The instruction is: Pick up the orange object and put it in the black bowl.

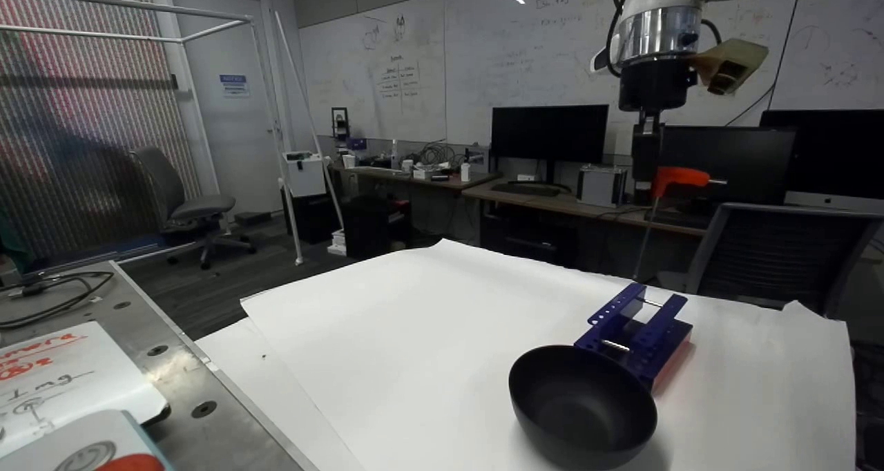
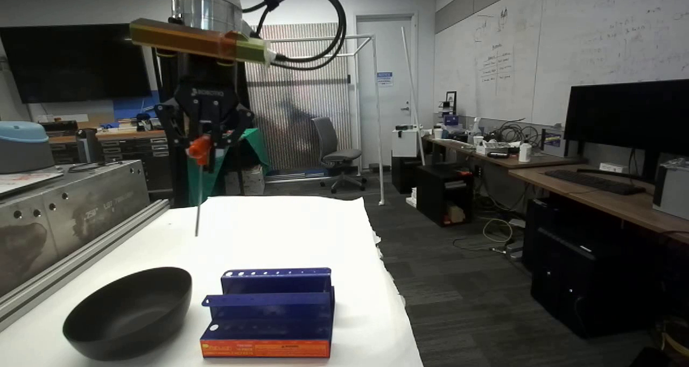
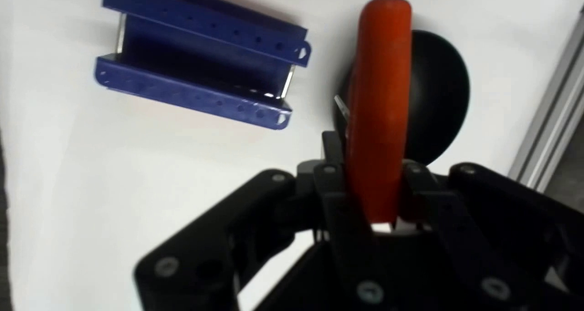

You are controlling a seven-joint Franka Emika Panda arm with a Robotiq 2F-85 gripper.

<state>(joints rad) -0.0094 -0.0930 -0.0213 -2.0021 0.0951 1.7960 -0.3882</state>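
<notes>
The orange object is an orange-handled tool with a long thin metal shaft hanging down. It also shows in an exterior view and in the wrist view. My gripper is shut on the orange handle and holds it high above the table; the shaft tip is in the air. The black bowl stands on the white-covered table, below the tool. It also shows in an exterior view. In the wrist view the handle hides part of the bowl. I cannot tell if the shaft is right over it.
A blue rack-like block with an orange label stands close beside the bowl; it also shows in the wrist view. A metal rail runs along one table edge. A chair and desks with monitors stand beyond the table.
</notes>
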